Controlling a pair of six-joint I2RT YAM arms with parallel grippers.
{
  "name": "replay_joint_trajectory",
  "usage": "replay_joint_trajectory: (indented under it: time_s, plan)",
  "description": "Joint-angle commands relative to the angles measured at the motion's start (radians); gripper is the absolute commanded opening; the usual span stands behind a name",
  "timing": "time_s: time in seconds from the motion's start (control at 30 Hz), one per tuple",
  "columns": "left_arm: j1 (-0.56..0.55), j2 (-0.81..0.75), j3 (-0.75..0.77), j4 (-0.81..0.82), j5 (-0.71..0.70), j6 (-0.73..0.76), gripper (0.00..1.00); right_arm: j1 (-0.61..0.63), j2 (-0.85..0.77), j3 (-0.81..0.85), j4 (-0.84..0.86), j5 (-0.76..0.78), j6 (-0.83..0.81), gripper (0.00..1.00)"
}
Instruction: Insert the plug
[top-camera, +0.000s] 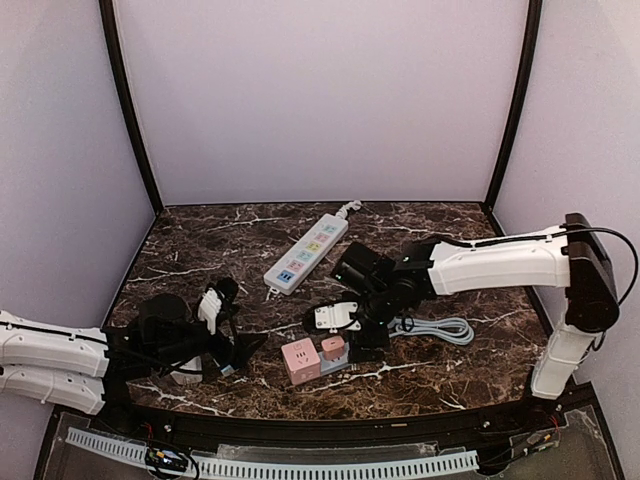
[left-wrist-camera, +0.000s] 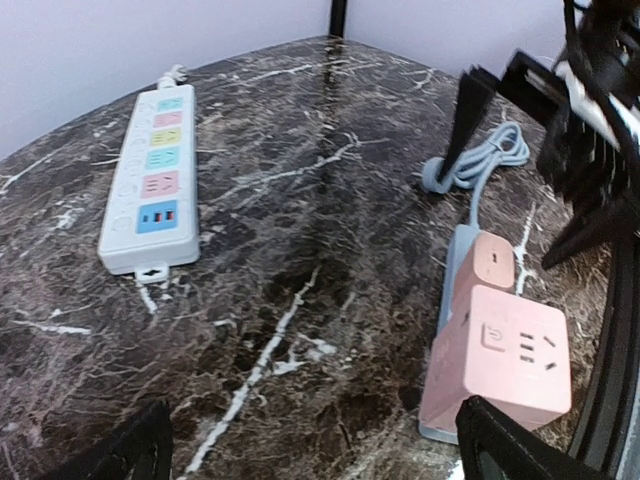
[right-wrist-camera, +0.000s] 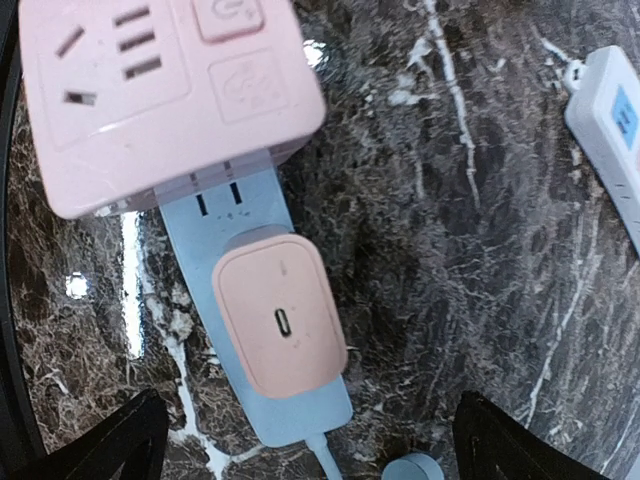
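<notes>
Your right tool (right-wrist-camera: 305, 445) is spread wide, with one dark fingertip at each lower corner of its wrist view and nothing pinched between them. The pink plug (right-wrist-camera: 280, 320) sits just ahead of that tool, centred in the gap between the fingers but apart from both. It is seated flat in the blue strip (right-wrist-camera: 215, 215), its face with the small oval port turned up toward the tool. Farther ahead on the same strip stands the pink cube socket (right-wrist-camera: 150, 90), just beyond the plug, with a bare pair of slots showing between the two. The strip lies on the dark marbled surface (right-wrist-camera: 450, 250).

Your left tool (left-wrist-camera: 310, 455) is also spread wide and grips nothing. From it, the cube socket is close ahead on the right, just beside the right fingertip. The plug is right behind the cube, and a coil of grey cable (left-wrist-camera: 480, 160) lies farther out on that side. A white power strip (left-wrist-camera: 150, 180) lies well apart, ahead and to the left of this tool.
</notes>
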Motion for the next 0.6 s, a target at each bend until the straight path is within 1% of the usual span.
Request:
replay_joint_trajectory:
  time_s: [0.0,0.17,0.33,0.47,0.57]
  plan:
    - [-0.012,0.091,0.044,0.042,0.241,0.038,0.99,0.002,-0.094,-0.048,0.108,0.059,0.069,0.99]
    - [-0.059,0.212,0.106,0.041,0.332,0.071,0.99,-0.001,-0.179,-0.114,0.161,0.120,0.162,0.99]
    - [-0.083,0.278,0.164,0.026,0.391,0.084,0.99,-0.002,-0.277,-0.201,0.201,0.139,0.211,0.99]
    - [-0.090,0.305,0.195,-0.011,0.415,0.090,0.99,-0.003,-0.334,-0.249,0.226,0.162,0.234,0.99]
    - [-0.094,0.329,0.215,-0.047,0.401,0.093,0.99,-0.004,-0.351,-0.261,0.250,0.197,0.250,0.99]
